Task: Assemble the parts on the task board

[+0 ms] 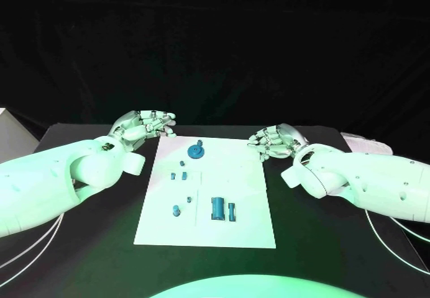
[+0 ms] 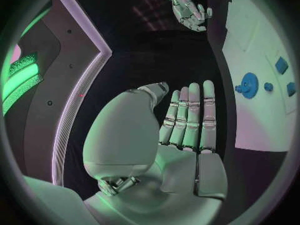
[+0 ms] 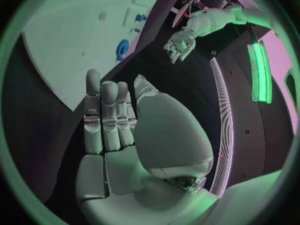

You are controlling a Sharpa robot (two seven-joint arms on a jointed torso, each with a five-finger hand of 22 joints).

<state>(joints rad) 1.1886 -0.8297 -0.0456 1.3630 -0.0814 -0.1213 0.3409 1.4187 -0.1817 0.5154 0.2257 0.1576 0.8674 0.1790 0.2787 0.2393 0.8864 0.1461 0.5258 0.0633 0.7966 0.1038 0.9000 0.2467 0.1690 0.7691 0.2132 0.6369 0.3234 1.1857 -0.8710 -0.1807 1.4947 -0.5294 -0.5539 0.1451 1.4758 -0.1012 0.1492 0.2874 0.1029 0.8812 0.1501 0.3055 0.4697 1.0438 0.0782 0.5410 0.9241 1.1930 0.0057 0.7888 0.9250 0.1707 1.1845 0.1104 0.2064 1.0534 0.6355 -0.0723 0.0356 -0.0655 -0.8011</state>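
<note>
the task board (image 1: 237, 214) lies flat in the middle of the black table (image 1: 358, 261), and the blue parts are spread over its left and middle. a gear-like round part (image 1: 196, 151) sits near the far edge, three small pieces (image 1: 178, 174) lie just below it, and nearer the robot there are a small peg (image 1: 176, 212), a tiny bit (image 1: 189, 200), a larger cylinder (image 1: 217, 208) and a slim piece (image 1: 231, 212) just beside it. whether any of them is already seated in the board or only lying loose on it cannot be told.

the left hand (image 1: 141, 127) hovers off the board's far left corner, the right hand (image 1: 274, 142) off its far right corner. in the wrist views each hand's fingers are stretched out straight and side by side, and neither holds anything.

this scene would fit hands waiting to reach in as well as hands drawn back after placing parts. the risks from here, as a judgement: the parts are small and lie close together, so broad fingers coming down on one could knock its neighbour or roll the cylinder. the board seems only to rest on the table, so a sideways push could slide it
</note>
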